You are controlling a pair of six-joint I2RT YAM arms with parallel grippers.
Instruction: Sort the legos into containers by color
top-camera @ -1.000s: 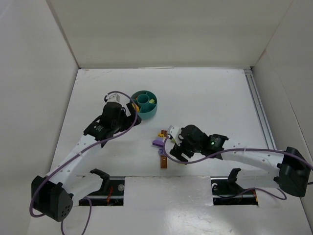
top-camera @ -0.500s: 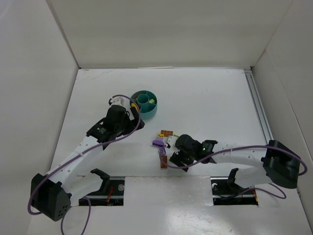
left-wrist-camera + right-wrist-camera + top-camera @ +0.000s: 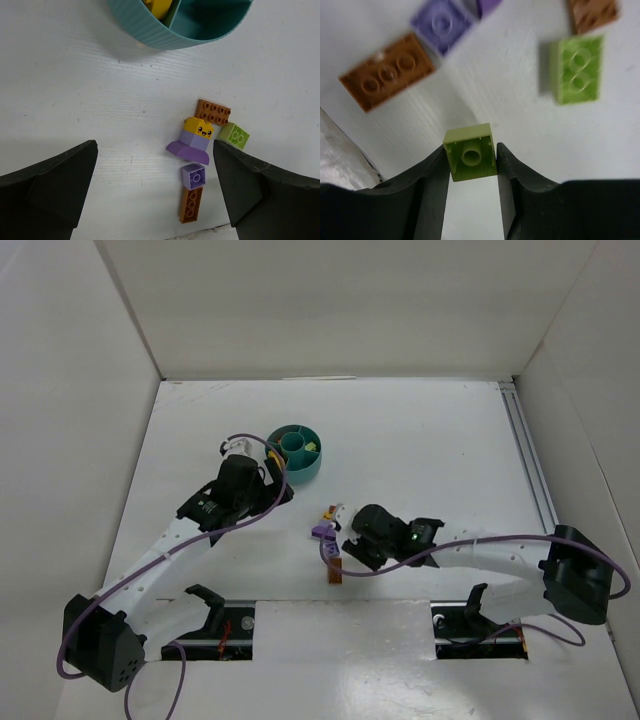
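Note:
My right gripper [image 3: 471, 155] is shut on a small lime green lego [image 3: 470, 152], its hollow underside toward the camera, held just above the table. Under it lie a long brown lego [image 3: 387, 77], a purple square one [image 3: 441, 24] and a second lime one [image 3: 577, 69]. In the top view the right gripper [image 3: 352, 545] is low over this cluster, beside the purple piece [image 3: 322, 531]. My left gripper [image 3: 155, 185] is open above the table, empty, near the teal dish [image 3: 150, 35] with a yellow lego [image 3: 157, 6] in one compartment.
The left wrist view also shows a brown plate [image 3: 213, 111] and a yellow-faced purple figure [image 3: 196, 140] in the cluster. The dish [image 3: 310, 472] stands just beyond the left gripper [image 3: 272, 488]. The table's near edge runs close in front of the long brown lego [image 3: 334, 572].
My right gripper has moved down over the lego cluster and closed on the small lime lego. The left arm moved slightly toward the right early on, then stayed still.

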